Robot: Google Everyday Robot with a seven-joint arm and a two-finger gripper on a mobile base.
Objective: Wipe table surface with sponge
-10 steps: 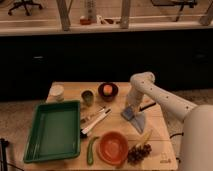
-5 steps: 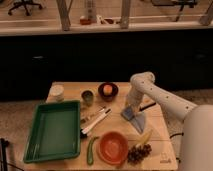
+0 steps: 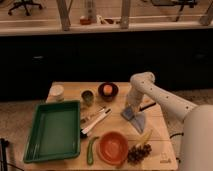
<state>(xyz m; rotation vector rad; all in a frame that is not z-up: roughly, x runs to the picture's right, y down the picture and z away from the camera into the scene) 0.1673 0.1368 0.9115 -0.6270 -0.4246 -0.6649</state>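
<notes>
The table surface (image 3: 162, 140) is a pale plank tabletop in the middle of the camera view. The sponge (image 3: 136, 120) is a flat blue pad lying on it right of centre. My white arm reaches in from the right and bends down, and my gripper (image 3: 131, 108) points straight down onto the sponge's upper left end. The gripper hides the spot where it meets the sponge.
A green tray (image 3: 52, 130) fills the table's left side. At the back stand a white cup (image 3: 57, 92), a tin can (image 3: 87, 96) and a dark bowl with fruit (image 3: 107, 90). Utensils (image 3: 95, 120), an orange bowl (image 3: 113, 147), a cucumber (image 3: 91, 150), a banana (image 3: 144, 137) and grapes (image 3: 138, 153) lie near the front.
</notes>
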